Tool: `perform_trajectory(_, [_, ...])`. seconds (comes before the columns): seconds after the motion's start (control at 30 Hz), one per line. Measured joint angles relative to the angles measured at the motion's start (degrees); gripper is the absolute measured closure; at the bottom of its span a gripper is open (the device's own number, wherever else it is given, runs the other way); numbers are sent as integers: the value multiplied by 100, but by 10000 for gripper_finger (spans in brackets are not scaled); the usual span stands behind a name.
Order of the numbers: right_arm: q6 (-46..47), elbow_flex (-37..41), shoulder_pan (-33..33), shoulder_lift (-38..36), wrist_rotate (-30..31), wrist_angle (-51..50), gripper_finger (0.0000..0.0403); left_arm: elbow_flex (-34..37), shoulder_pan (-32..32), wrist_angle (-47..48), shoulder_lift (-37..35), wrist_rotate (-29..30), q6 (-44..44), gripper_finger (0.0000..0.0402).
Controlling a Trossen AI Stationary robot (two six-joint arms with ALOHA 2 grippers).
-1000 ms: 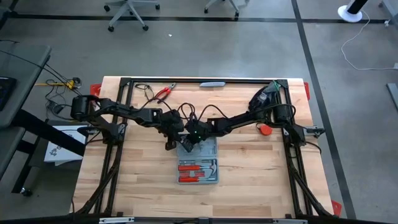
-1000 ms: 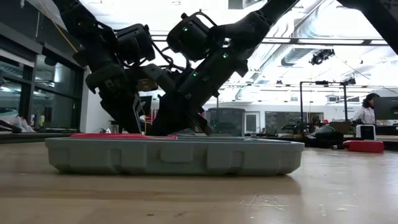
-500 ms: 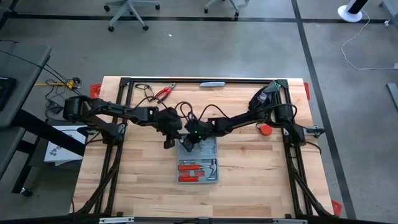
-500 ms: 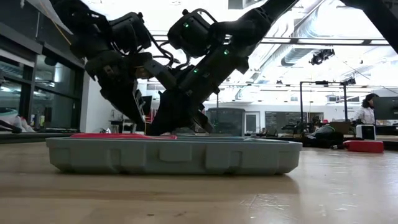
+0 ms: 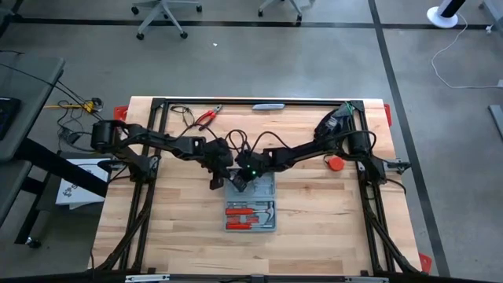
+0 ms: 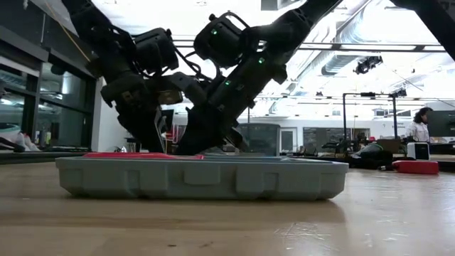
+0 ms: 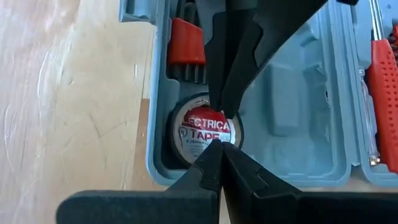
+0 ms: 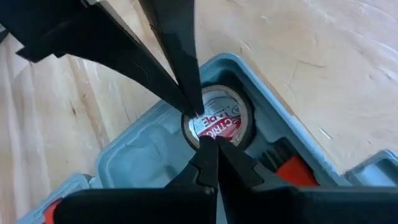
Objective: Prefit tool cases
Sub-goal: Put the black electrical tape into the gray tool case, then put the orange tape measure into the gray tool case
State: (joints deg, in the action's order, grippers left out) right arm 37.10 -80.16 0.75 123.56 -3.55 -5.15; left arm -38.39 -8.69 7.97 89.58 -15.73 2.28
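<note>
The grey-blue tool case (image 5: 263, 206) lies open on the table, low and flat in the low view (image 6: 199, 178). A roll of electrical tape (image 7: 199, 134) (image 8: 227, 121) lies flat in a round slot at the case's far left corner. Red-handled tools (image 5: 250, 214) sit in slots in the near half. My left gripper (image 7: 217, 148) (image 5: 224, 174) and right gripper (image 8: 208, 140) (image 5: 240, 179) are both shut. Their tips meet over the tape roll from opposite sides. My left gripper's shut fingertips (image 7: 208, 163) rest on the tape roll's red-and-white label (image 7: 205, 127) near its middle, slanting down from the table's left. The roll lies flat in its slot. My right gripper's shut fingertips (image 8: 205, 155) meet the same label (image 8: 217, 127), slanting down from the table's right, tip to tip with the left.
Red-handled pliers (image 5: 206, 118) and cables lie near the far edge, with a grey bar (image 5: 269, 105) beside them. A dark tool (image 5: 334, 122) and a red round object (image 5: 335, 163) sit at the far right. Bare wood surrounds the case.
My left gripper stayed at the tape roll. My right gripper stayed at the roll. The case shifted only slightly.
</note>
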Motion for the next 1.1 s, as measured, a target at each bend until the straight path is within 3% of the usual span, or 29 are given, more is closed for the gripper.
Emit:
perform_trajectory(0.27, [-398,8,0,-731,292,-306,403,24,-14,203,-1006,158,284,401])
perform_trajectory(0.4, [-757,9,16,-1219,539,-1008,403,24,-69,185,-1588,170,429,401])
perform_trajectory(0.63, [-1117,7,52,-2159,853,-3296,403,20,-214,167,-2345,459,647,401])
perform_trajectory(0.87, [-959,85,-64,-2705,1557,-5585,403,20,-258,168,-2378,601,656,401])
perform_trajectory(0.97, [-651,466,-156,-2946,1816,-5673,403,20,-256,168,-2241,662,662,401])
perform_trajectory(1.1, [70,1389,-278,-3215,1694,-4846,402,20,-249,195,-1916,732,378,401])
